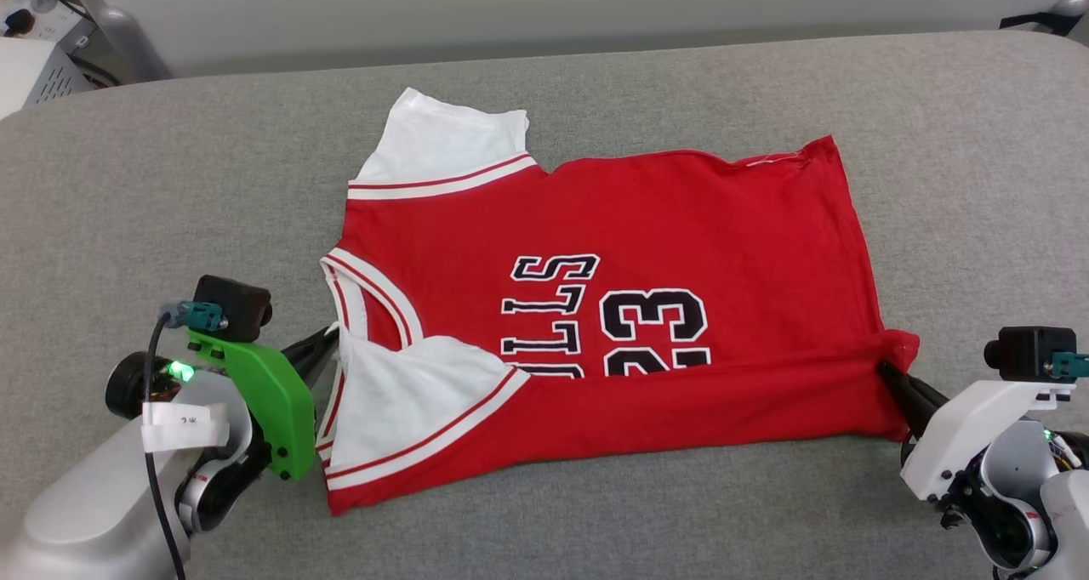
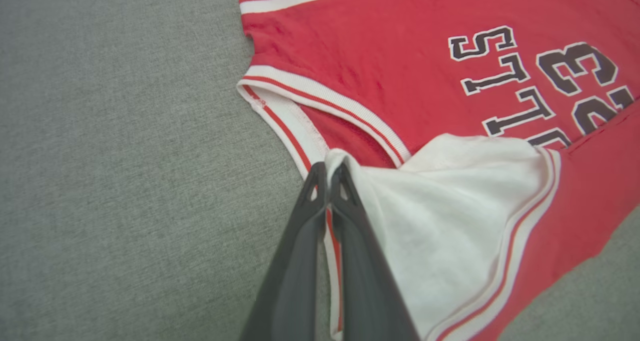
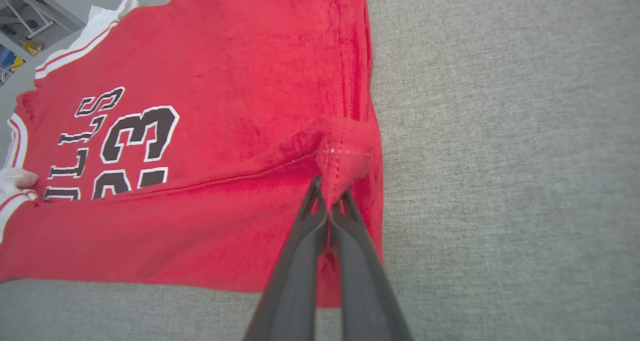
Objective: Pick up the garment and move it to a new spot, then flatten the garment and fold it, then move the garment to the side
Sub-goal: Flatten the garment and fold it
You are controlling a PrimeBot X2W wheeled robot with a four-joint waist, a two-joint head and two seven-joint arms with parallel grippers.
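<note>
On grey fabric surface (image 1: 681, 512), left pincer (image 2: 327, 171), right pincer (image 3: 328, 188) both clamping garment (image 1: 647, 223), pale wall (image 1: 510, 2).

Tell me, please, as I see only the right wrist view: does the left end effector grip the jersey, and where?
Observer: Yes, the left end effector is shut on the jersey at the near white sleeve, just beside the collar.
Operator: How does the far sleeve lie?
Observer: The far sleeve lies spread out on the grey surface, on the side away from the robot.
</note>
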